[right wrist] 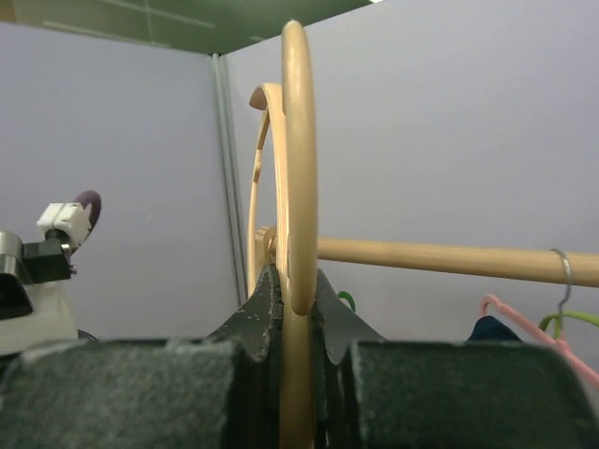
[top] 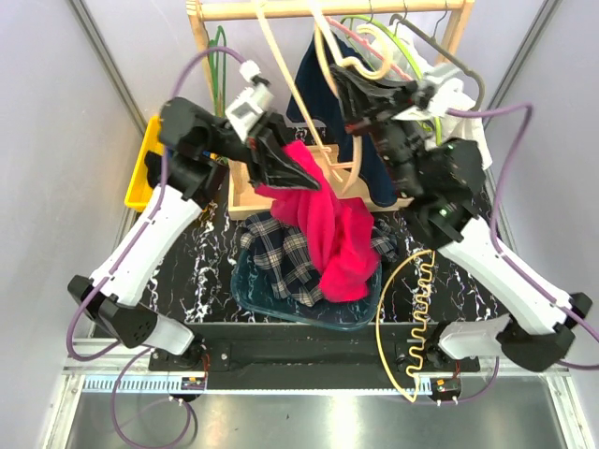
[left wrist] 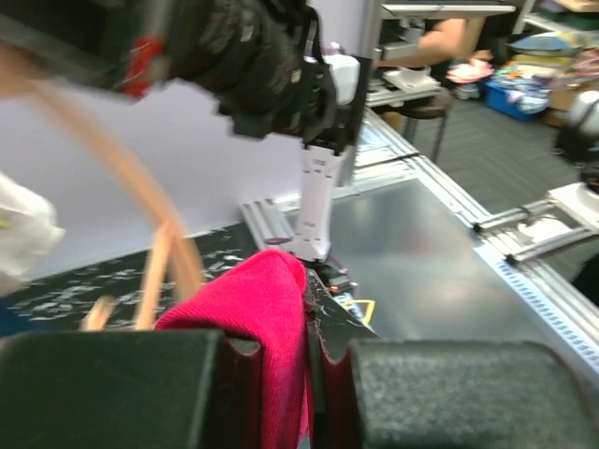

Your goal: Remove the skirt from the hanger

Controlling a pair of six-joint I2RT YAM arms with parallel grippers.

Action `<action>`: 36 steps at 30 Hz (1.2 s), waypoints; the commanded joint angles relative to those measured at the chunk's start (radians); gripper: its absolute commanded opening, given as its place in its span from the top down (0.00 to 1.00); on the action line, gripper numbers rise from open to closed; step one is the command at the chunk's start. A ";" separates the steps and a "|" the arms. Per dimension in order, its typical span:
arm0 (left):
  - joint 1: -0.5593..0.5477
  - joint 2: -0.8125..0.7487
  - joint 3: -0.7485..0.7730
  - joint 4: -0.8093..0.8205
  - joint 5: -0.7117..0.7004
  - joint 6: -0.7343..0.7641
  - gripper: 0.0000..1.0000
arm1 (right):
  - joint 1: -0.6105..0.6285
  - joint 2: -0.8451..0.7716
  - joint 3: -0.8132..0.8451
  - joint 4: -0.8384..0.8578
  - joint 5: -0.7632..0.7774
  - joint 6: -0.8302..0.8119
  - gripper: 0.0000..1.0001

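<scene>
The dark navy skirt (top: pixel 320 86) hangs from the wooden rail (top: pixel 328 9) on a pale pink hanger (top: pixel 376 44), behind my right gripper; neither gripper touches it. Both show small at the right wrist view's lower right: the skirt (right wrist: pixel 487 327) and the pink hanger (right wrist: pixel 524 329). My right gripper (top: pixel 356 96) (right wrist: pixel 298 299) is shut on a beige hanger (top: pixel 329 56) (right wrist: pixel 298 187) below the rail. My left gripper (top: pixel 298 173) (left wrist: pixel 314 327) is shut on a red garment (top: pixel 329 229) (left wrist: pixel 257 309), which drapes down onto the pile below.
A blue-white plaid shirt (top: pixel 281 248) lies in a teal tray (top: pixel 245 285) under the red garment. A wooden crate (top: pixel 245 195) stands behind it and a yellow bin (top: pixel 140 166) at the left. Green hangers (top: pixel 220 56) and a grey hanger (top: pixel 447 51) hang on the rail. A yellow wavy hanger (top: pixel 418 304) lies front right.
</scene>
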 commanded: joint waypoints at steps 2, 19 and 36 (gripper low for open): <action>-0.033 -0.028 -0.097 0.015 0.011 0.032 0.89 | 0.001 -0.035 0.157 0.136 -0.070 -0.076 1.00; 0.573 -0.120 0.286 0.374 0.090 -0.235 0.90 | 0.001 -0.627 -0.315 0.153 0.624 -0.612 1.00; 0.237 0.024 0.679 0.039 -0.010 0.054 0.90 | -0.001 -0.702 -0.662 0.144 1.471 -0.438 1.00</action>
